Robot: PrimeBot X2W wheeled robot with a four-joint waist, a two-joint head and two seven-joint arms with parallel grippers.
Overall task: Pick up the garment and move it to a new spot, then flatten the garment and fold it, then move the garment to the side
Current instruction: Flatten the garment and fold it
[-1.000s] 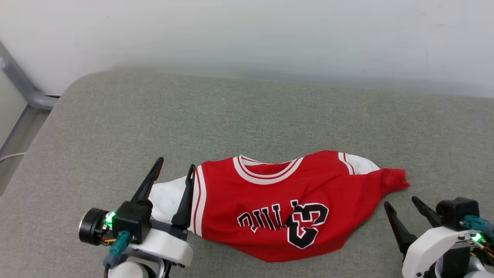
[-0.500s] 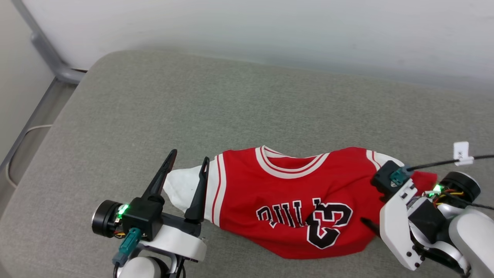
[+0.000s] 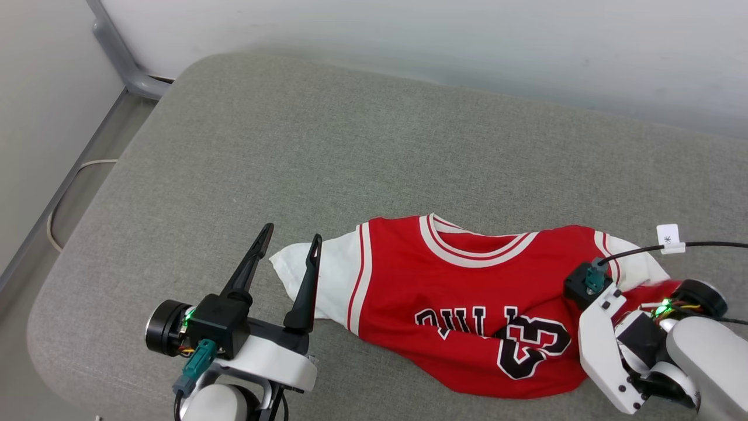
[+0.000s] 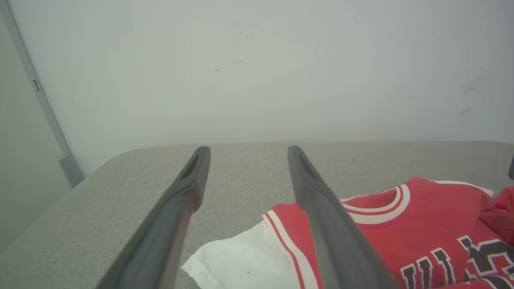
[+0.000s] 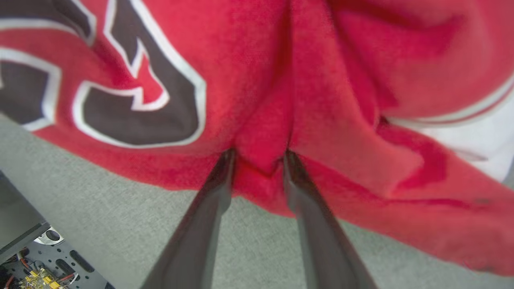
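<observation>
The garment (image 3: 467, 292), a red jersey with white sleeves, striped collar and black lettering, lies crumpled on the grey cushion (image 3: 350, 146). My left gripper (image 3: 292, 232) stands open above its white left sleeve (image 3: 333, 280), and nothing is between its fingers (image 4: 321, 224). My right arm (image 3: 608, 345) reaches down over the jersey's right end and covers its own fingers in the head view. In the right wrist view my right gripper (image 5: 259, 153) presses its tips into the red cloth (image 5: 321, 80), jaws apart, with a ridge of fabric rising between them beside the number.
The cushion's rounded left edge (image 3: 87, 245) drops to a floor strip with a pale cable (image 3: 64, 193). A grey metal frame (image 3: 117, 52) runs up the white wall at the back left. A black cable with a white tag (image 3: 668, 237) crosses above the jersey's right sleeve.
The camera has turned, shifting the whole picture. My right arm has swung from beside the jersey onto its right end, fingers pointing down into the cloth. The left gripper keeps its place.
</observation>
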